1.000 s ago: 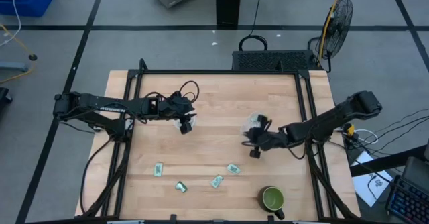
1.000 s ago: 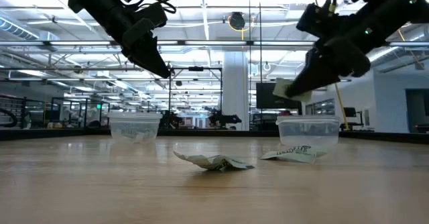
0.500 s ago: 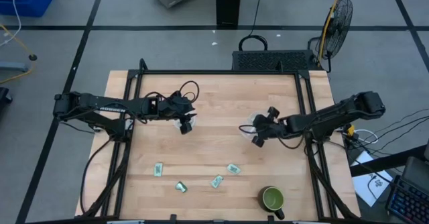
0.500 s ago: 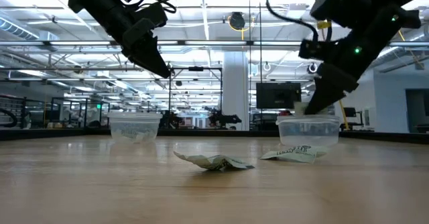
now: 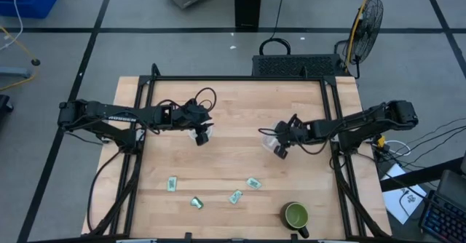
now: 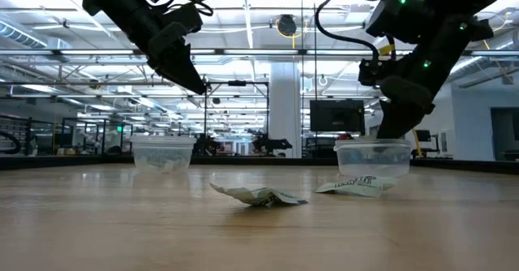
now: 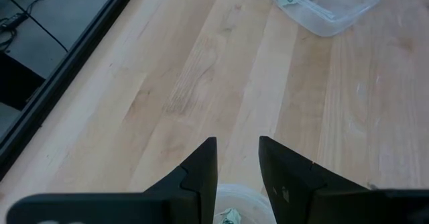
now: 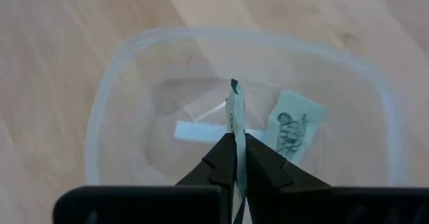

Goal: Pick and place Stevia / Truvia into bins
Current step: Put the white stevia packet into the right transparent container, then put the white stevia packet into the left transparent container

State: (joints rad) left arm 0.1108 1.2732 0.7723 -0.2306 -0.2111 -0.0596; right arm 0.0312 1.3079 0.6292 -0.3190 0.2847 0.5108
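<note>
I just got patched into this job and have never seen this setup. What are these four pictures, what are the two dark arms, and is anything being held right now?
These are two robot arms at a wooden table, each ending in a two-finger gripper. One camera looks straight down, one sits at table height, and one rides on each wrist. The right gripper has its jaws shut on a green-and-white sweetener packet, held over a clear cup with more packets inside. The left gripper hangs open above the other clear cup. Four loose packets lie near the table's front edge, by a green mug.
</note>
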